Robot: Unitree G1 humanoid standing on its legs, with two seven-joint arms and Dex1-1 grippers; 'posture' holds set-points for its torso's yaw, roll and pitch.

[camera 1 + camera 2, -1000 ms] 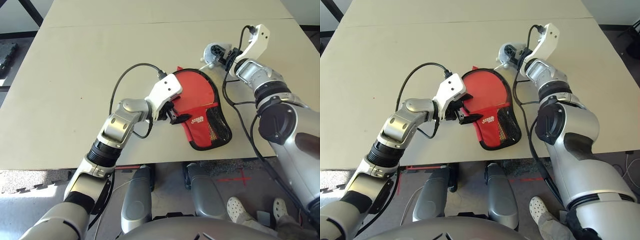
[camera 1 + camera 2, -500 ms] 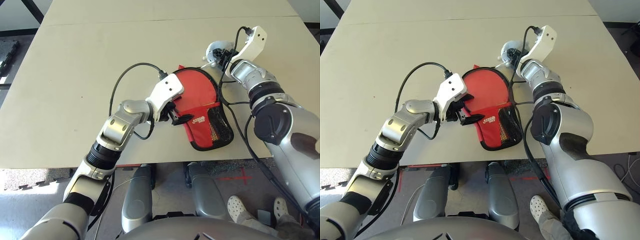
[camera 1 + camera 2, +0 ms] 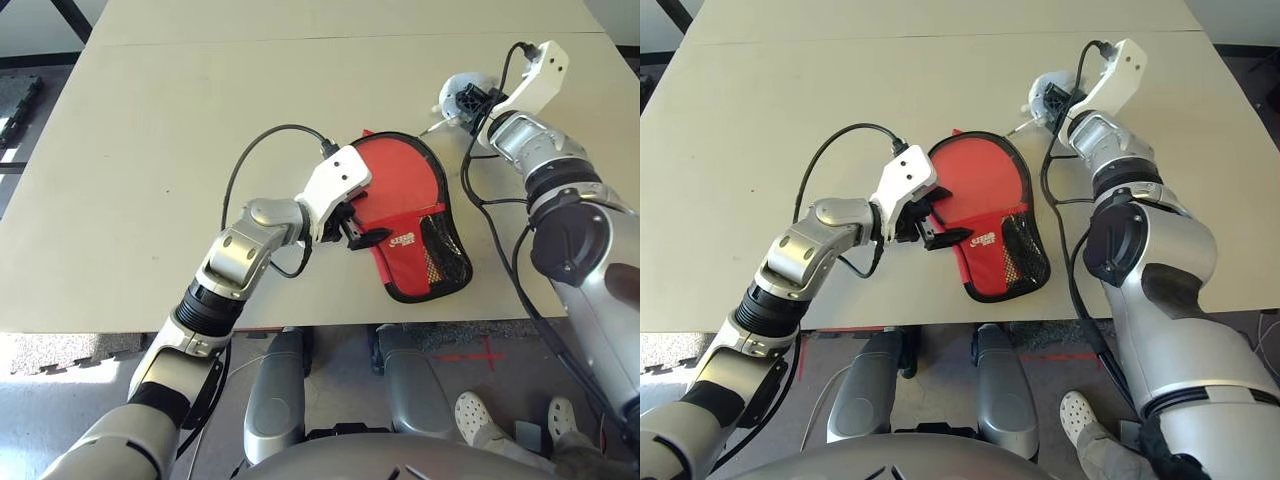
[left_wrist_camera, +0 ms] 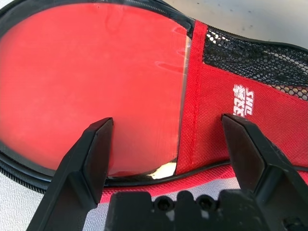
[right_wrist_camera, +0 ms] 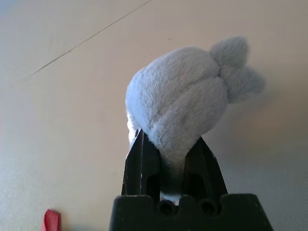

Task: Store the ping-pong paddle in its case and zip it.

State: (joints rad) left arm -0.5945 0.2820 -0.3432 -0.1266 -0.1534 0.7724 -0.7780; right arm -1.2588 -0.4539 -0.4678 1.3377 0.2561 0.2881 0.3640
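**Helper:** Where is the paddle [image 4: 91, 82] now?

**Me:** In the case [image 3: 405, 222], near the front of the table [image 3: 150, 150]. The red face shows, and the case is not zipped yet.

**Helper:** What are my fingers doing?

**Me:** My left gripper [image 4: 168, 144] is wide open, right at the case's side edge. My right gripper [image 5: 166, 161] pinches a soft toy [image 5: 187, 103], off past the round end.

**Helper:** Which way does the case lie?

**Me:** Round end away from me, narrow end toward me. I think the left arm is nearer.
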